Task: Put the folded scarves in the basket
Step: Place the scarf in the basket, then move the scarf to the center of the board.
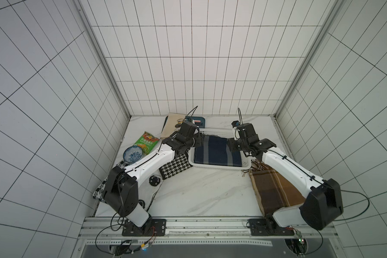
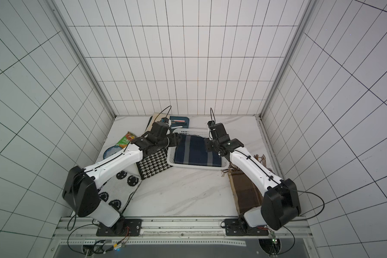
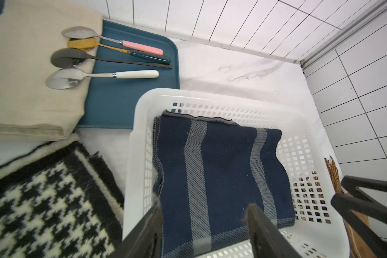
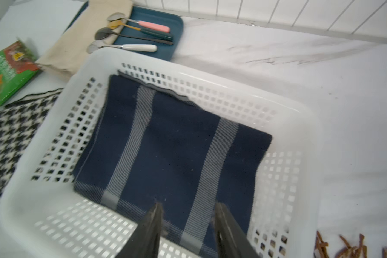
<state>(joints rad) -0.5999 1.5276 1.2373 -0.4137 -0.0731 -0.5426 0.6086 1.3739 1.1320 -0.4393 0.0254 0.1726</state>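
Four spoons (image 3: 139, 74); three scarves (image 3: 221, 167) told apart; one basket (image 3: 210, 95), one blue tray (image 3: 121, 100), one bowl (image 1: 132, 154), one snack packet (image 1: 148, 143), one beige cloth (image 3: 27, 78).

surface: white marble table (image 1: 199, 189) | on it: basket (image 1: 217, 167), blue tray (image 3: 112, 105), houndstooth scarf (image 1: 174, 168), brown scarf (image 1: 273, 189), snack packet (image 1: 146, 143), bowl (image 1: 132, 154)

You work inside a box of white tiles with dark grout: the back wall (image 1: 194, 67) fills the upper middle of both top views, and the left wall (image 1: 31, 89) and right wall (image 1: 355, 89) slant down the frame's edges. Aluminium posts (image 1: 104, 67) (image 1: 307, 57) mark the two far corners. Lower centre lies the white marble-look table top (image 1: 201, 192), veined in grey. A metal rail (image 1: 210, 224) runs along its near edge, at the bottom of the frame. The light is even and soft, with a cool cast.
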